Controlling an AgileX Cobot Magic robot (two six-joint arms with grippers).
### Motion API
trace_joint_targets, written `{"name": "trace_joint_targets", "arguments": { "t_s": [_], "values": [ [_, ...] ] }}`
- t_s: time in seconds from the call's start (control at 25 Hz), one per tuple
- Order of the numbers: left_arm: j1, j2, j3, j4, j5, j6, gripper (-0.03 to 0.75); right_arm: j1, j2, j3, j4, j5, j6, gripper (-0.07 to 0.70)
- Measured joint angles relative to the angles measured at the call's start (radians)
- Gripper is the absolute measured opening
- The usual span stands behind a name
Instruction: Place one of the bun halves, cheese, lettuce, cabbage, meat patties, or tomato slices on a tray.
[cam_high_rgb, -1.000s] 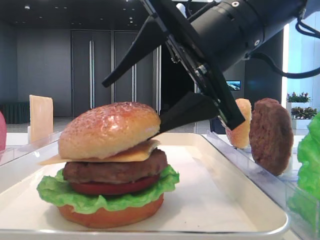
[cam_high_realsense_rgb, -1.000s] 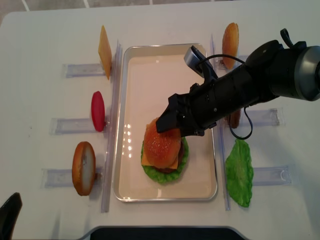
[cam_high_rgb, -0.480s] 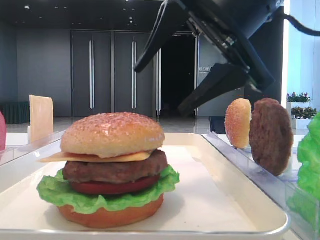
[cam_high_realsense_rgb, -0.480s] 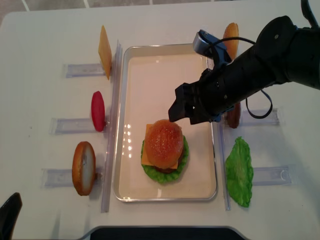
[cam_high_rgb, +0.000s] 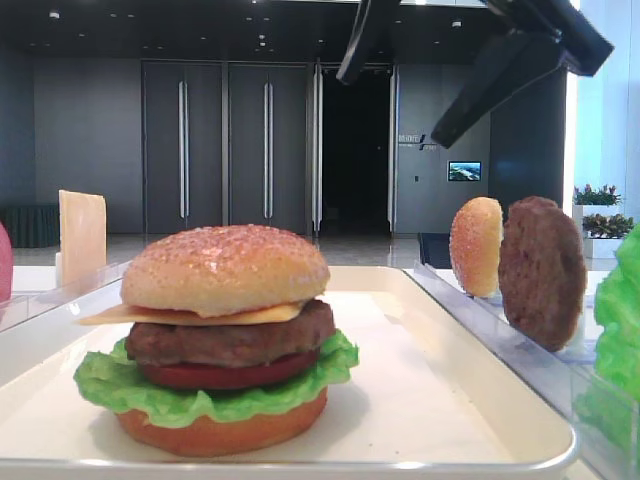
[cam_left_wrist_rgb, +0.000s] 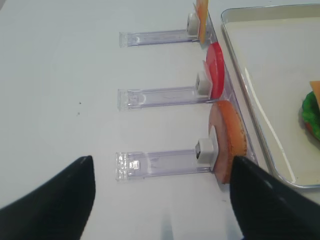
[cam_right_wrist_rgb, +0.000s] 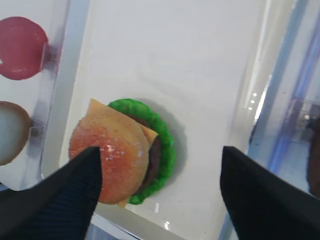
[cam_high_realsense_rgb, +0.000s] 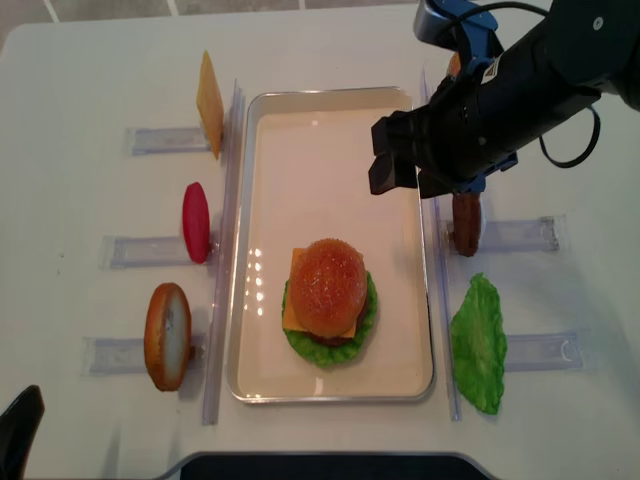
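Observation:
On the cream tray (cam_high_realsense_rgb: 330, 130) stands a stacked burger. Its sesame bun top (cam_high_realsense_rgb: 327, 280) (cam_high_rgb: 225, 268) lies on cheese (cam_high_rgb: 190, 316), a meat patty (cam_high_rgb: 230, 343), a tomato slice (cam_high_rgb: 225, 375), lettuce (cam_high_rgb: 200, 400) and a bun base (cam_high_rgb: 220, 435). My right gripper (cam_high_realsense_rgb: 405, 170) hangs open and empty well above the tray's far right part, clear of the burger. In its wrist view the right gripper (cam_right_wrist_rgb: 160, 150) looks down on the bun top (cam_right_wrist_rgb: 110, 152). My left gripper (cam_left_wrist_rgb: 161, 160) is open over bare table, left of the racks.
Clear racks flank the tray. On the left stand a cheese slice (cam_high_realsense_rgb: 209, 104), a tomato slice (cam_high_realsense_rgb: 196, 221) and a bun half (cam_high_realsense_rgb: 167, 336). On the right stand a patty (cam_high_realsense_rgb: 465, 225), a lettuce leaf (cam_high_realsense_rgb: 478, 343) and a bun half (cam_high_rgb: 475, 247).
The right gripper opened off the bun top, then rose and drew back toward the tray's far right. The bun top stays settled on the stack. The left arm has not moved.

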Motion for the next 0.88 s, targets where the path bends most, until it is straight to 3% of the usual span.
{"name": "trace_joint_targets", "arguments": {
  "t_s": [0.2, 0.48, 0.68, 0.88],
  "values": [
    [0.000, 0.000, 0.000, 0.000, 0.000, 0.000, 0.643, 0.000, -0.023, -0.062, -0.219, 0.129, 0.166, 0.506],
    [0.000, 0.000, 0.000, 0.000, 0.000, 0.000, 0.643, 0.000, -0.025, -0.165, -0.401, 0.333, 0.227, 0.506],
    [0.000, 0.000, 0.000, 0.000, 0.000, 0.000, 0.643, -0.022, -0.025, -0.178, -0.478, 0.381, 0.237, 0.506],
    [0.000, 0.000, 0.000, 0.000, 0.000, 0.000, 0.643, -0.140, -0.025, -0.178, -0.475, 0.382, 0.194, 0.506]
  ]
}}
